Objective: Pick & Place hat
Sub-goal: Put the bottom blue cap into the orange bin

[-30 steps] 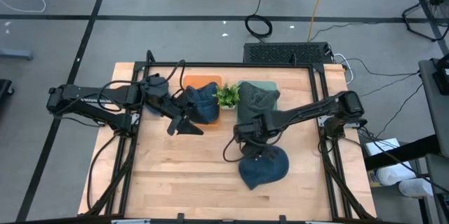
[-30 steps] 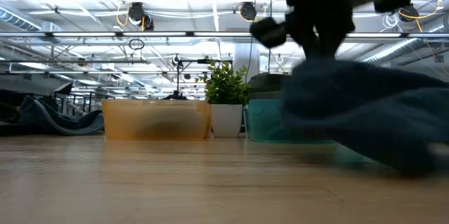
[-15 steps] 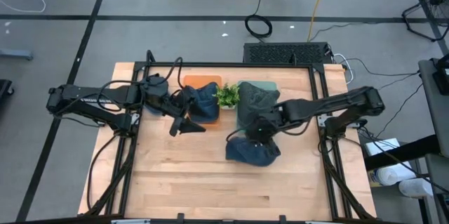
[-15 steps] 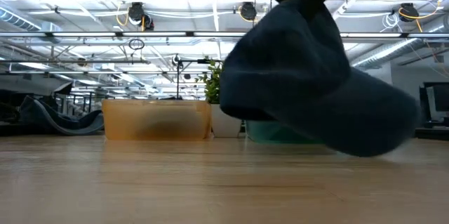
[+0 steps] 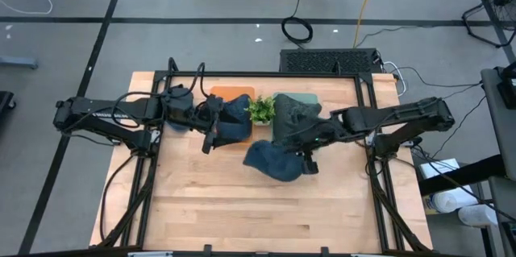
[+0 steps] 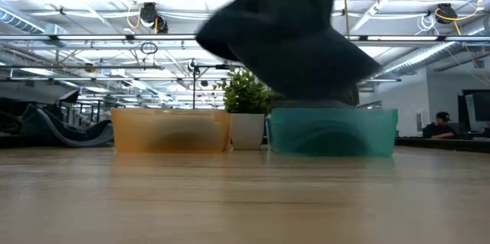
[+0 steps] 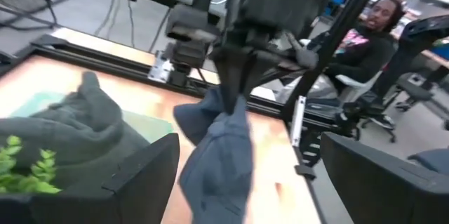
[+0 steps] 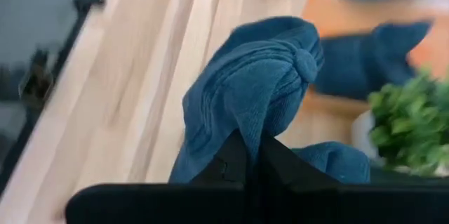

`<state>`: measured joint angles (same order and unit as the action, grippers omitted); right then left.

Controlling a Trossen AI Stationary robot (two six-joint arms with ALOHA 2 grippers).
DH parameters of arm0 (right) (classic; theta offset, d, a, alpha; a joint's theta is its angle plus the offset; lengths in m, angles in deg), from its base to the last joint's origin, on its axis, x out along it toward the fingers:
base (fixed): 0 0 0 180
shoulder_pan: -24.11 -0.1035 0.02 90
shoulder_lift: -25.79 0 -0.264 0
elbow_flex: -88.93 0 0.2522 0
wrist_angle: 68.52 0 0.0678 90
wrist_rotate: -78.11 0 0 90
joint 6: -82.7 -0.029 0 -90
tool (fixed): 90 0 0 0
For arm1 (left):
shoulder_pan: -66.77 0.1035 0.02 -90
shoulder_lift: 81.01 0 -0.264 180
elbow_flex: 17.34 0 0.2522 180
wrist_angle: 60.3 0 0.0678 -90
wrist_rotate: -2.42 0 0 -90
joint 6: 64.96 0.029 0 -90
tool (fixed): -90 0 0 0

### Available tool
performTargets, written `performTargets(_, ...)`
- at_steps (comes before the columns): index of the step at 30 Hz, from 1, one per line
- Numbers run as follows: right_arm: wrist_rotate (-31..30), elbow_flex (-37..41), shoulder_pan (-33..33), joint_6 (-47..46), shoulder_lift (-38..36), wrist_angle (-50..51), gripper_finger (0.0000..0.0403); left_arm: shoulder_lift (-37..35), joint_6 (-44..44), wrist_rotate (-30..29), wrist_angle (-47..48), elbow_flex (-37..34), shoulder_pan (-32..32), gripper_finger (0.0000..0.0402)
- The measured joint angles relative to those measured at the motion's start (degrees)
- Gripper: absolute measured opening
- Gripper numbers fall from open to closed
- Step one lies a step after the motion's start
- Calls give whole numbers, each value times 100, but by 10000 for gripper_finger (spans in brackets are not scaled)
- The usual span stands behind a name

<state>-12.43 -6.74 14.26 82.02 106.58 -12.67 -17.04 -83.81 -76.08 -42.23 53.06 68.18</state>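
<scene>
Over the table's middle, from above, the right gripper [image 5: 305, 154] carries a blue cap [image 5: 270, 161], beside the green bin [image 5: 310, 99]; the left gripper [image 5: 211, 134] hovers near the orange bin [image 5: 231, 91], jaws spread. Level across the table, the cap hangs clear of the wood. Right wrist: fingers pinch its crown [image 8: 298, 55]. Lift higher before crossing any rim.

Table: a light wooden table top [image 5: 210, 209] is sitting inside a black frame.
Far edge, left: an orange bin [image 6: 170, 131] is resting on the wood.
Far edge, middle: a small potted plant [image 6: 246, 110] is standing between the two bins, touching both.
Far edge, right: a teal bin [image 6: 333, 131] is sitting on the wood.
</scene>
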Motion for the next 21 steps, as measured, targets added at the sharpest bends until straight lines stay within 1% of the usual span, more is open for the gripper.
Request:
performTargets(5,-166,0,9,-103,-234,-666,0,0,219,-316,4,0,1,353)
performTargets(6,-275,-4,9,-108,-288,-796,0,0,232,-382,5,0,1,353)
performTargets(10,-681,-9,9,-23,-418,-1258,0,0,221,-412,-10,0,1,353)
performTargets(13,-830,-15,11,-3,-452,-1581,0,0,221,-414,-18,0,-14,353)
performTargets(18,-877,-298,11,218,-445,-1635,0,0,217,-413,-14,0,-14,353)
performTargets(21,-1131,-407,9,320,-445,-1661,0,0,125,-414,-40,0,-14,353)
